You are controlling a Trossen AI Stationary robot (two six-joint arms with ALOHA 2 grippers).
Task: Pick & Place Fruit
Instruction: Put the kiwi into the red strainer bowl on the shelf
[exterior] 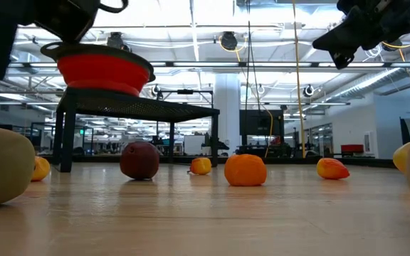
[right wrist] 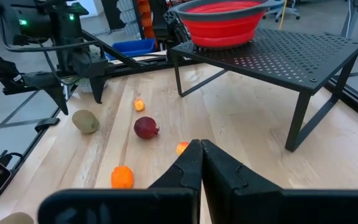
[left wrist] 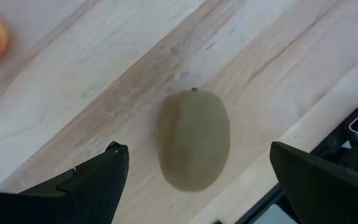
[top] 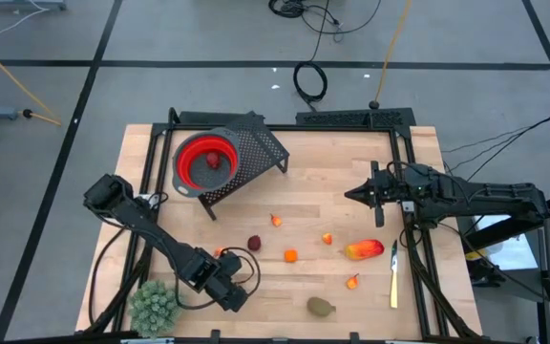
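My left gripper point(left wrist: 196, 149) is open near the table's near edge point(top: 237, 298). Its fingers stand on either side of a brownish-green oval fruit point(left wrist: 194, 137) lying on the wood and do not touch it. The arm hides that fruit from above. A second oval point(top: 321, 306) lies to its right. My right gripper point(top: 353, 194) is shut and hovers above the table's right half. A dark red ball point(top: 254, 244), an orange piece point(top: 290, 255), small orange bits point(top: 276, 220) and the longer red-orange-yellow piece point(top: 364, 250) lie on the table. One red fruit point(top: 215, 160) sits in the red bowl point(top: 191, 162).
The red bowl stands on a black perforated rack point(top: 256, 148) at the far left. A pale green spiky plant point(top: 154, 306) sits at the near left corner. A yellow stick-like piece point(top: 393, 277) lies near the right rail. Bare wood stretches between the rack and my right gripper.
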